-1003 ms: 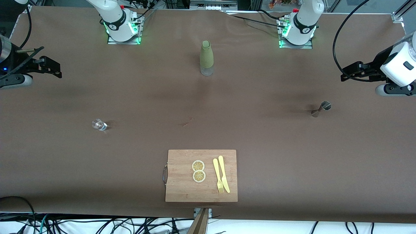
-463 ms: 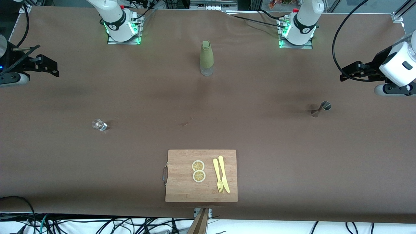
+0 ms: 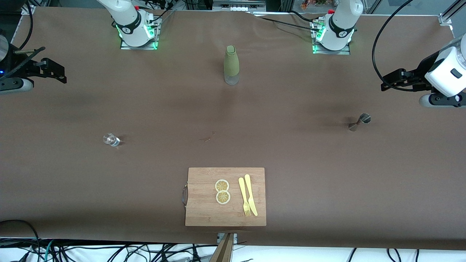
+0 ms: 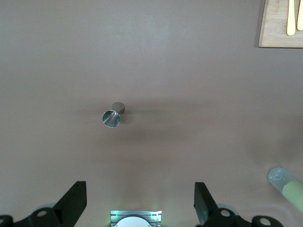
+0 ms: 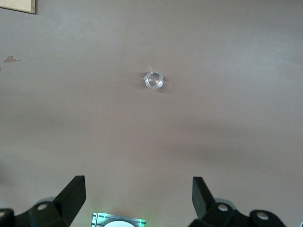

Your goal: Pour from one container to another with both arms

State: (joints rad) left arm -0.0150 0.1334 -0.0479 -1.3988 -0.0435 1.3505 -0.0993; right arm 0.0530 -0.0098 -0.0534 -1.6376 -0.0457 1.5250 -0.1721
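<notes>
Left hand (image 4: pixel 138 208) open above jigger (image 4: pixel 112 116), right hand (image 5: pixel 138 201) open above glass (image 5: pixel 154 81)

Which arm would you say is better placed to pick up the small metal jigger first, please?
Probably the left. The left gripper hangs open, holding nothing, at the left arm's end of the table, where the jigger stands upright. The right gripper, also open, is at the far end, over the small clear glass.

- Left gripper (image 3: pixel 386 82) hangs over the tabletop (image 3: pixel 291 153), fingers apart, empty; a metal measuring cup (image 3: pixel 359 121) stands near it.
- Right gripper (image 3: pixel 60 72), fingers apart, empty; a small glass (image 3: pixel 111 139) sits well below it.
</notes>
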